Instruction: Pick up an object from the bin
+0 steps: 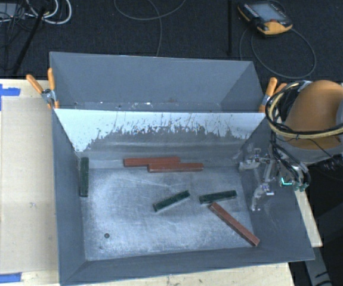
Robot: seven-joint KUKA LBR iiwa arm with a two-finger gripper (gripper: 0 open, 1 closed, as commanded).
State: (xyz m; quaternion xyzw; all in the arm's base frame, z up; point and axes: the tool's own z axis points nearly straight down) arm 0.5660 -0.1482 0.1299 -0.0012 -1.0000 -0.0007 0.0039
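My gripper (259, 190) hangs over the right side of the bin, close to the right wall, with nothing seen in it. Nearest to it lies a brown flat stick (234, 223), slanting toward the front right corner, just below and left of the gripper. A short dark green stick (218, 197) lies left of the gripper, touching the brown stick's upper end. Another dark green stick (172, 201) lies tilted near the middle of the floor.
Two brown sticks (151, 161) (175, 168) lie side by side, overlapping end to end, at the back middle. A dark green stick (83, 176) stands along the left wall. A small dark speck (107, 236) sits front left. The arm with its orange cover and cables is at the right rim.
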